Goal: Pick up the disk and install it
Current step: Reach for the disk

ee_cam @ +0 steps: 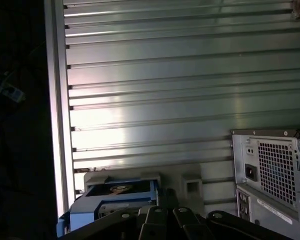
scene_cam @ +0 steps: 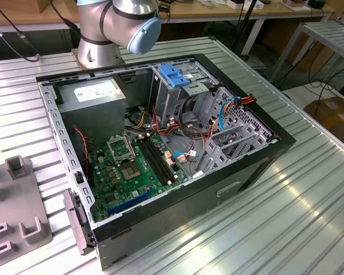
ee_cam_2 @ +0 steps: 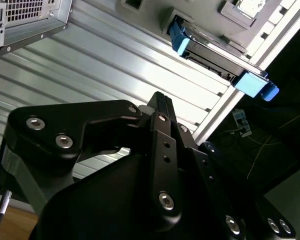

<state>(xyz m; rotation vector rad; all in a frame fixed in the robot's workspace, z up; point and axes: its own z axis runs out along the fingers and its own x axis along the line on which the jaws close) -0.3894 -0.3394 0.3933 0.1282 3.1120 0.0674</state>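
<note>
Open computer case [scene_cam: 258, 166] lies on its side on the ribbed metal table [scene_cam: 309, 200], boards and cables exposed, with its metal drive cage [scene_cam: 229, 132] at the exterior view's right.

- **Disk:** the disk [ee_cam_2: 215, 62], grey slab in a blue carrier, sits in a grey holder [ee_cam: 192, 186] at the table's edge. It is well apart from the case.
- **Gripper:** the gripper [ee_cam_2: 160, 107] hangs above the table and points toward the disk, near it but not touching.
- **Jaws:** shut, with nothing between them. They have no hold of the disk.

Judgement: early stage. Pick-up not yet made, and installing is all left to do.
</note>
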